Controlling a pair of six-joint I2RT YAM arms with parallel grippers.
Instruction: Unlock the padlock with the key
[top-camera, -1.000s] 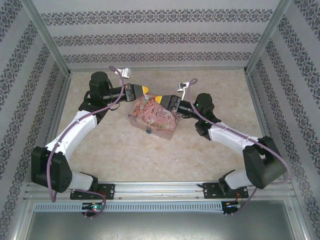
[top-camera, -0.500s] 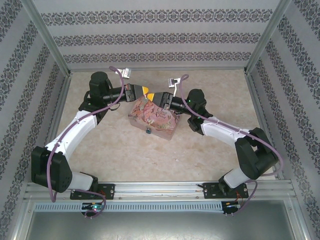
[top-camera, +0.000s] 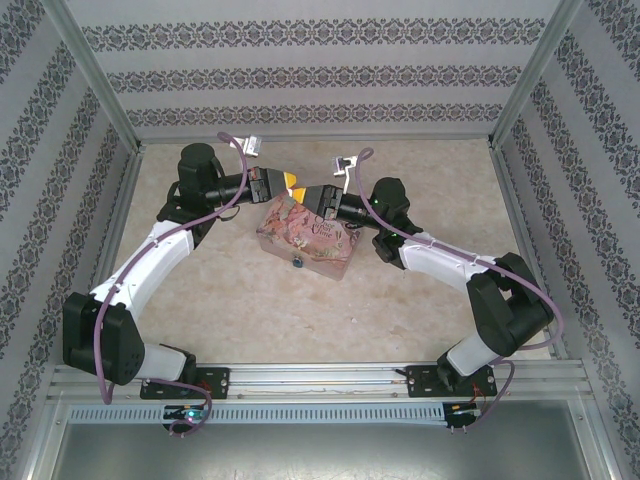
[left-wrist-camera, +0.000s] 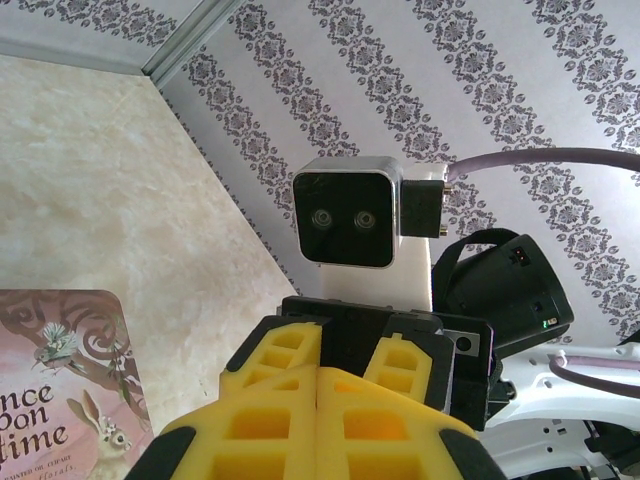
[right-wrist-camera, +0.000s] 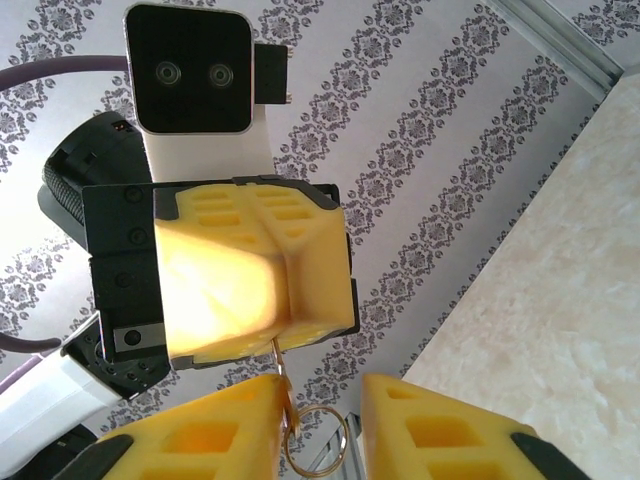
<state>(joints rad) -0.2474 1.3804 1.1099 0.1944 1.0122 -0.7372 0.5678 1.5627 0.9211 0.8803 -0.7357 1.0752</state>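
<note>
1. The right pincer (top-camera: 308, 192) has slid a little more to the left than half a second ago. Its tip is now just beside the left pincer (top-camera: 291, 181). The left pincer, the box and the padlock have not moved.
2. A metal rail (top-camera: 320, 378) runs along the near edge. Past it is the desk (top-camera: 250, 300), pale and blotchy like stone. Walls (top-camera: 320, 70) with grey flowery stripes stand on three sides.
3. The padlock (top-camera: 297, 263) is a tiny blue dot at the near side of the pink box (top-camera: 305, 235), which lies in the middle of the desk. It is too small to tell if its loop is open.
4. Just past the far side of the box, the left pincer is squeezed tight on the key (right-wrist-camera: 279, 352). A thin bit of the key pokes out, with a round ring (right-wrist-camera: 346, 438) on its end.
5. The right pincer's fingers are apart, with the ring between them. I cannot tell if a finger touches it.
</note>
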